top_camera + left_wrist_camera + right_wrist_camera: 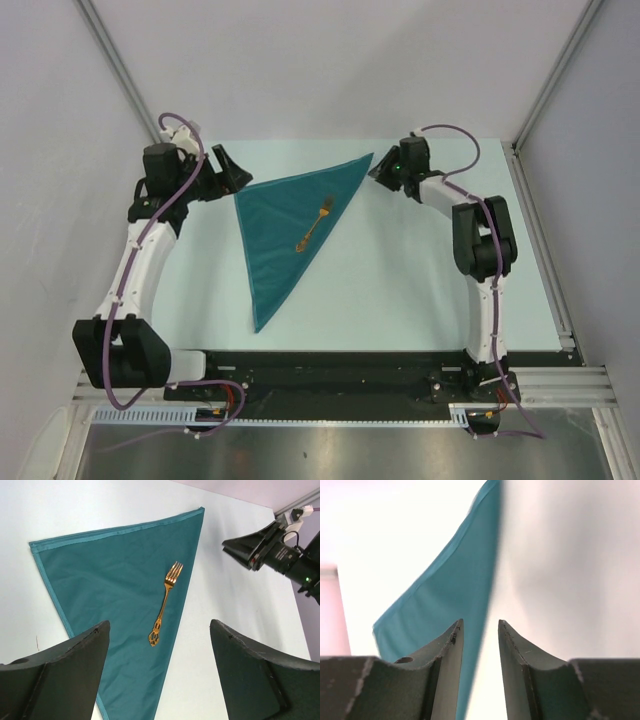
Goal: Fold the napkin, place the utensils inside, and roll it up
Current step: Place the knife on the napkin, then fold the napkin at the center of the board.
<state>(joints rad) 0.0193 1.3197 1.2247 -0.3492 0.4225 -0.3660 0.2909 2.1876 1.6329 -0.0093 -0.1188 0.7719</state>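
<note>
The fork [312, 227] lay on the folded napkin [275, 215] beside its long edge, ready for rolling. The left pincer [232, 168] stood spread; the right pincer [477, 624] stood parted, seemingly gripping nothing.

The top view looks steeply down from above and behind the arm bases, far enough off to take in the whole worktop [420, 290], the napkin [285, 225] and both arms. The left wrist camera sits just behind the left hand [232, 170] at the far left, raised, facing right and down across the napkin and fork [165, 604] to the right hand [239, 549]. The right wrist camera rides low and very close at the napkin's far right corner, facing left between its own fingers [447, 652], the cloth blurred. All three views share the napkin.
</note>
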